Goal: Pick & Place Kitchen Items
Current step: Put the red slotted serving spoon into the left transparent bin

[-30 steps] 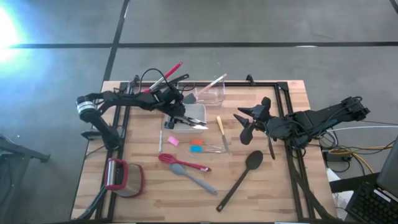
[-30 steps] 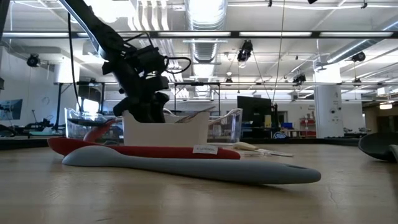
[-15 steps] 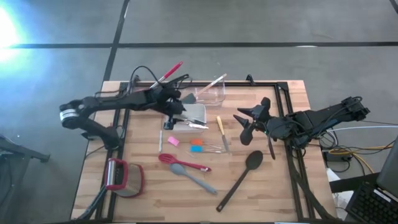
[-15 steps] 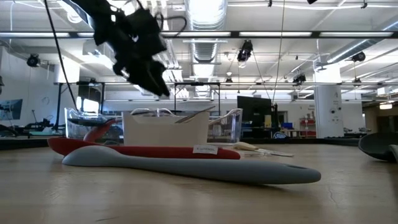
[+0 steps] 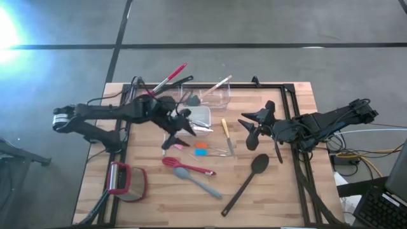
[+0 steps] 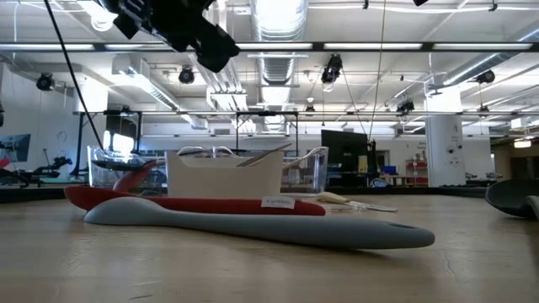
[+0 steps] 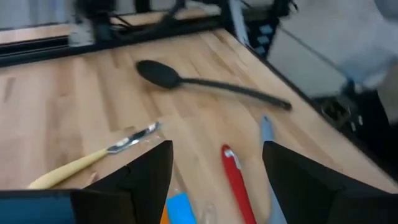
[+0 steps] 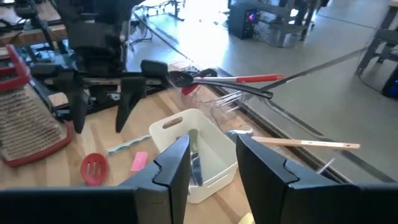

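Note:
My left gripper [image 5: 179, 138] is open and empty, high above the table beside the near edge of the white dish [image 5: 205, 112]; it also shows in the low view [image 6: 209, 46]. A metal utensil [image 8: 194, 158] lies in the dish. A pink piece [image 5: 177, 144], orange and blue pieces [image 5: 200, 151], a red slotted spoon [image 5: 187, 166], a grey-blue spatula [image 5: 198, 182], a wooden-handled knife [image 5: 225, 130] and a black spoon [image 5: 247, 179] lie flat on the table. My right gripper [image 5: 249, 130] is open and empty at the right, above the table.
A clear tub [image 5: 214, 97] stands behind the dish, with a wooden-handled utensil leaning on its rim. Red-handled tongs [image 5: 169, 77] lie at the far edge. A red-and-grey gadget [image 5: 127, 181] sits near left. A black frame [image 5: 297, 165] runs along the right side.
My left gripper has risen from the white dish, going well up and a little toward the table's near edge. The metal utensil stays in the dish. My right arm has kept still.

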You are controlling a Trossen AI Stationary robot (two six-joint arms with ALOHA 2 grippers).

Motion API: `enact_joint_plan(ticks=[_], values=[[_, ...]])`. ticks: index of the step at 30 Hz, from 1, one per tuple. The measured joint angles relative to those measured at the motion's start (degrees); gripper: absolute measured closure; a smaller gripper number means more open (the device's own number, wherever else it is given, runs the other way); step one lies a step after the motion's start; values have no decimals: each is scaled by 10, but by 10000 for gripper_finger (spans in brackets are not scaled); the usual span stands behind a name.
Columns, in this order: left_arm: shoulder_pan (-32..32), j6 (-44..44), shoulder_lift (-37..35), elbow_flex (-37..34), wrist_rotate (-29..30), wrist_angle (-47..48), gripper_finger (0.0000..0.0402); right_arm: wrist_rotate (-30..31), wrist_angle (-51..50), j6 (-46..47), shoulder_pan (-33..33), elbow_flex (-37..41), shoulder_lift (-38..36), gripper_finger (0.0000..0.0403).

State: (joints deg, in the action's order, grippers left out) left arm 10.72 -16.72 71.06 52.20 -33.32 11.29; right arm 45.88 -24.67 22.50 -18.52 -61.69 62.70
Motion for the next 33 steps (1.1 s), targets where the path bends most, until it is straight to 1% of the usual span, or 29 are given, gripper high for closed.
enact_joint_plan(ticks=[2, 4, 7, 9, 15, 18, 21, 33], values=[[-16, -38, 9, -5, 0, 7, 147, -12, 0, 0, 0, 0, 0, 282], [-30, -56, 19, -10, 0, 10, 147, -16, -1, 0, 0, 0, 0, 282], [-48, -55, 30, -19, 2, 13, 147, -24, -3, 0, 0, 0, 0, 278], [-62, -54, 34, -27, 14, 15, 147, -27, -4, -2, 0, 0, 0, 275], [-117, -54, 55, -45, 132, 17, 147, -26, -4, -7, 0, 0, 0, 275], [-134, -45, 72, -55, 157, 20, 147, -26, -4, -14, 0, 0, 0, 281], [-145, -26, 92, -58, 169, 20, 147, -26, -4, -18, 0, 0, 0, 286], [-156, 33, 177, -60, 172, 7, 147, -24, -3, -32, 0, 0, 1, 304]])
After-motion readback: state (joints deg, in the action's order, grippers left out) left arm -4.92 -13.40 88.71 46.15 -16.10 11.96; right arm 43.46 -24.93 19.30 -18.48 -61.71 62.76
